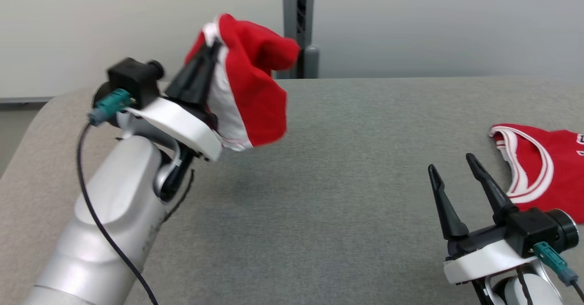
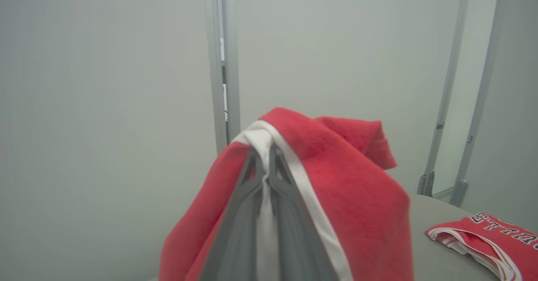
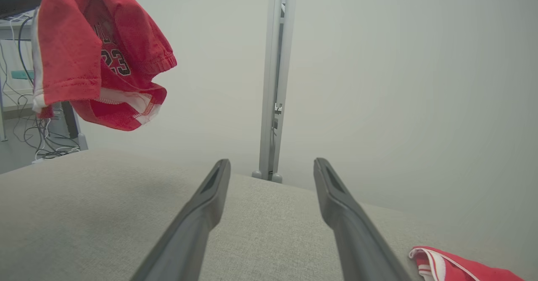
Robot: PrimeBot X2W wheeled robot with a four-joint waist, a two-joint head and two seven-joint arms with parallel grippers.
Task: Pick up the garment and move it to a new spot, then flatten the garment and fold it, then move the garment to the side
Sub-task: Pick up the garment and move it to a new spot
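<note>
I had my left gripper (image 1: 213, 45) clamped on the red shorts (image 1: 255, 86), lifted clear above the grey table (image 1: 342, 168). My right gripper (image 1: 451, 162) hung over the table, fingers wide apart, empty. Placing, flattening and folding were not yet done.

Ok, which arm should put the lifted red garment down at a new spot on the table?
Left. The left claw is shut on the red garment, holding it above the grey table. The right claw is open and empty, near another jersey.
</note>
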